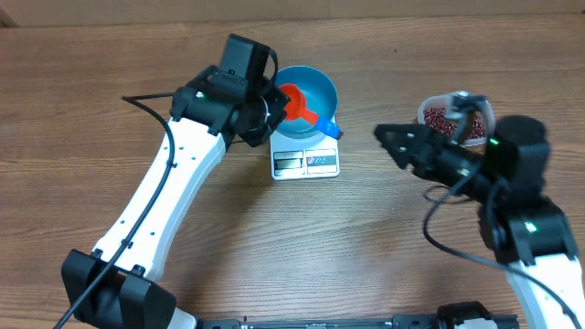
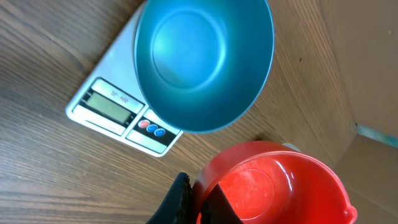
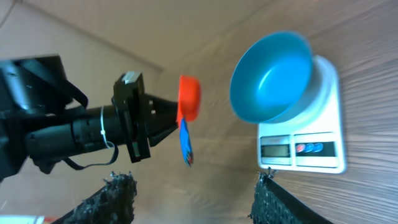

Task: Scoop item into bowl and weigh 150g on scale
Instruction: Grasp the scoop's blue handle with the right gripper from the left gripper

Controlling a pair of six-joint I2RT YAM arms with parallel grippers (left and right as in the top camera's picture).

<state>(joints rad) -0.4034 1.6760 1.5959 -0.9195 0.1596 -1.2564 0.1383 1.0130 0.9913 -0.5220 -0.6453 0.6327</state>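
The blue bowl (image 1: pixel 311 91) stands on the white scale (image 1: pixel 306 163) and looks empty (image 2: pixel 205 62). My left gripper (image 1: pixel 274 103) is shut on the rim of a red scoop (image 1: pixel 294 100), whose blue handle (image 1: pixel 326 126) sticks out over the bowl. The scoop's cup (image 2: pixel 273 186) is empty, and the jaws pinch its wall (image 2: pixel 198 199). My right gripper (image 1: pixel 388 137) hovers open to the right of the scale, with nothing between its fingers (image 3: pixel 118 199). It faces the scoop (image 3: pixel 189 96) and the bowl (image 3: pixel 270 78). The dark red beans (image 1: pixel 443 117) lie behind the right arm.
A clear plastic tub (image 1: pixel 428 102) at the right holds the beans, partly hidden by the right arm. The scale's display (image 2: pixel 112 102) faces the table's front. A cardboard wall runs along the back edge (image 1: pixel 411 9).
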